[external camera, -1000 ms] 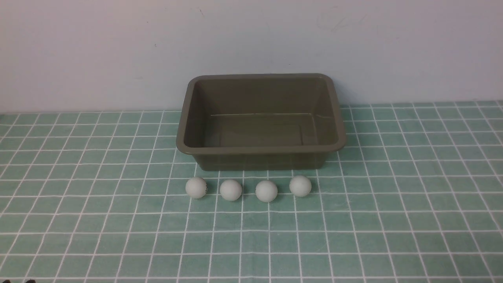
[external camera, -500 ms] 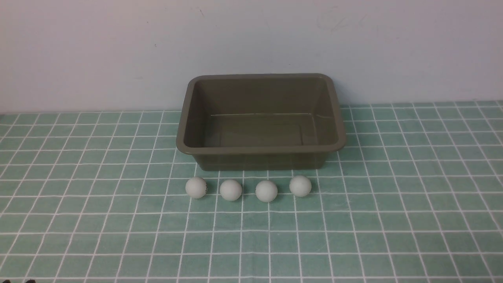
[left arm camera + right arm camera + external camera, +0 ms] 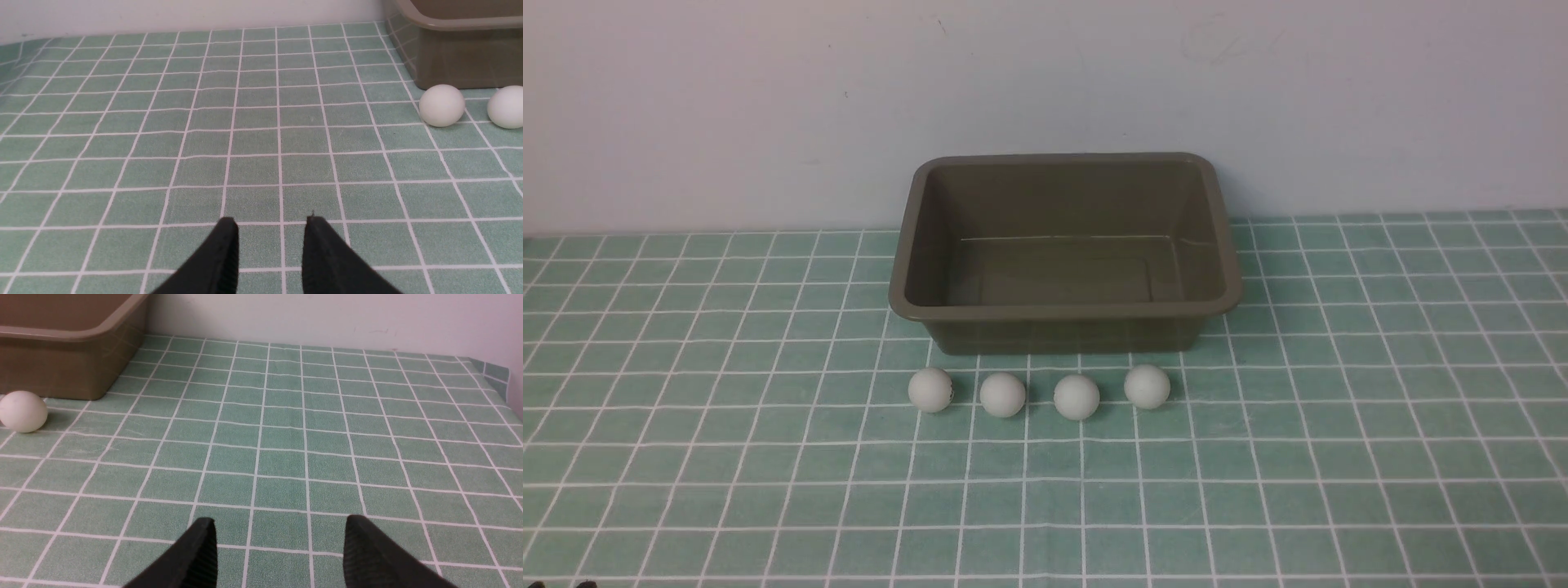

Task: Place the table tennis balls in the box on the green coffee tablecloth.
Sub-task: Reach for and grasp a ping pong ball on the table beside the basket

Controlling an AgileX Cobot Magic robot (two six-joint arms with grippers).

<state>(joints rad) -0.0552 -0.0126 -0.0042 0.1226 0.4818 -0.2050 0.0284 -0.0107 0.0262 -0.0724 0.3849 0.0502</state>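
Currently left end effector point(image 3: 270, 220) is narrowly open, right end effector point(image 3: 280, 519) wider, both empty. Balls point(image 3: 1002, 395) sit on cloth point(image 3: 686, 408) well ahead, between them; box point(image 3: 1062, 311) just beyond. Probably widen left, straddle nearest ball point(image 3: 441, 105) squarely.

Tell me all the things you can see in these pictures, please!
table tennis balls: four, white, in a row on the cloth just in front of the box, not touching each other
box: one, olive-brown, on the cloth near the wall, nothing inside
green coffee tablecloth: one, mint green with thin white grid lines, covering the table
wall: one, pale, behind the box
left gripper: one, black, over bare cloth, away from the balls, jaws a little apart, holding nothing
right gripper: one, black, over bare cloth, jaws wide apart, holding nothing
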